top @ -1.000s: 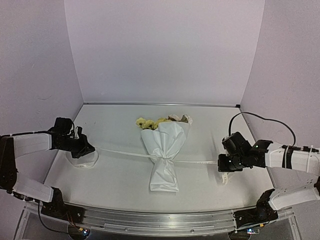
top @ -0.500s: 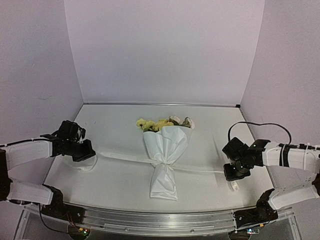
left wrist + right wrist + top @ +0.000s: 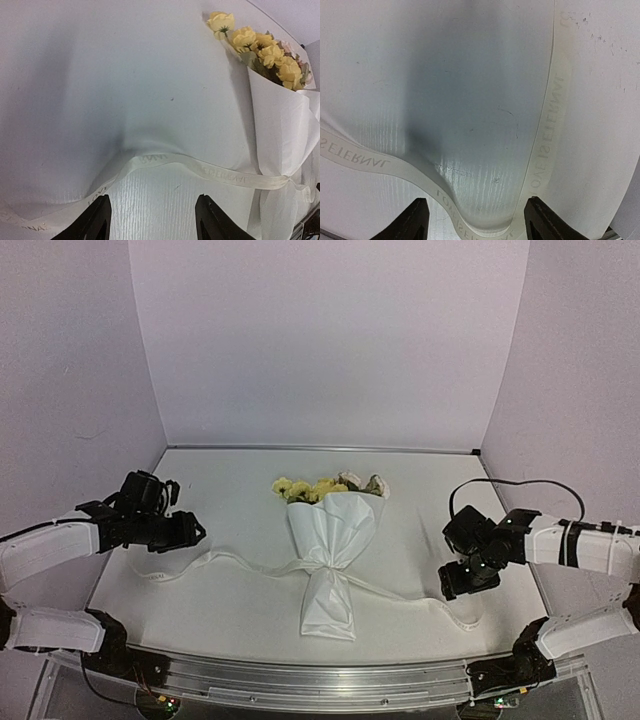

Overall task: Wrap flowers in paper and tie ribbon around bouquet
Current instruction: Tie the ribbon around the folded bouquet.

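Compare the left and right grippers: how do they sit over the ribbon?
Left gripper has the ribbon crossing ahead of its fingertips; right gripper has a U-bend of ribbon lying between its fingertips. Left gripper angles toward the bouquet; right gripper points down at the table. Both are open, holding nothing.

White table (image 3: 230,502); bouquet (image 3: 330,540), ribbon (image 3: 220,175) atop

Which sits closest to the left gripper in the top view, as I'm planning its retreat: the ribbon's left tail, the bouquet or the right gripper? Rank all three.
1. The ribbon's left tail, slack on the table just beside the left gripper.
2. The bouquet, mid-table.
3. The right gripper, far right.
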Controlling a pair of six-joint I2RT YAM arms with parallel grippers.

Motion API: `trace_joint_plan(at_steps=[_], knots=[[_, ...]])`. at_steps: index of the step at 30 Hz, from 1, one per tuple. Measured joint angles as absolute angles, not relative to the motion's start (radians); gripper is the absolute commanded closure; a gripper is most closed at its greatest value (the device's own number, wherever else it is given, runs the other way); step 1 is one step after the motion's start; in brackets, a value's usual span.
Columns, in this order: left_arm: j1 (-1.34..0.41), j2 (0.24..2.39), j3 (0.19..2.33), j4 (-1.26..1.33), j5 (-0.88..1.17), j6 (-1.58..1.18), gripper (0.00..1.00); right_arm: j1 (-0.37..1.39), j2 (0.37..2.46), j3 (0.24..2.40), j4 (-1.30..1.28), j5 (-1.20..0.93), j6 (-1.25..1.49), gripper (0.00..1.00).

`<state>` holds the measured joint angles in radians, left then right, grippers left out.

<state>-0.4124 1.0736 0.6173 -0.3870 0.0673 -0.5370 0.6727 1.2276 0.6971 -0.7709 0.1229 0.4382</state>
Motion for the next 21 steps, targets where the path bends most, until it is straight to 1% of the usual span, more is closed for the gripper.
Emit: trace_joint_plan(at_steps=[2,5,10,15,21], knots=[[-0.436,1.089,0.656,-0.386,0.073,-0.494,0.4,0.673,1.224,0.714,-0.778,0.116,0.422,0.23],[-0.487,1.173,0.737,-0.397,0.075,-0.414,0.46,0.672,1.219,0.745,-0.782,0.094,0.396,0.22],[-0.547,1.341,0.851,-0.423,0.078,-0.234,0.48,0.666,1.219,0.799,-0.779,0.042,0.349,0.22],[-0.574,1.376,0.853,-0.446,0.066,-0.011,0.49,0.654,1.219,0.807,-0.778,-0.005,0.322,0.22],[-0.575,1.415,0.843,-0.408,0.042,0.141,0.54,0.646,1.208,0.8,-0.756,-0.039,0.318,0.22]])
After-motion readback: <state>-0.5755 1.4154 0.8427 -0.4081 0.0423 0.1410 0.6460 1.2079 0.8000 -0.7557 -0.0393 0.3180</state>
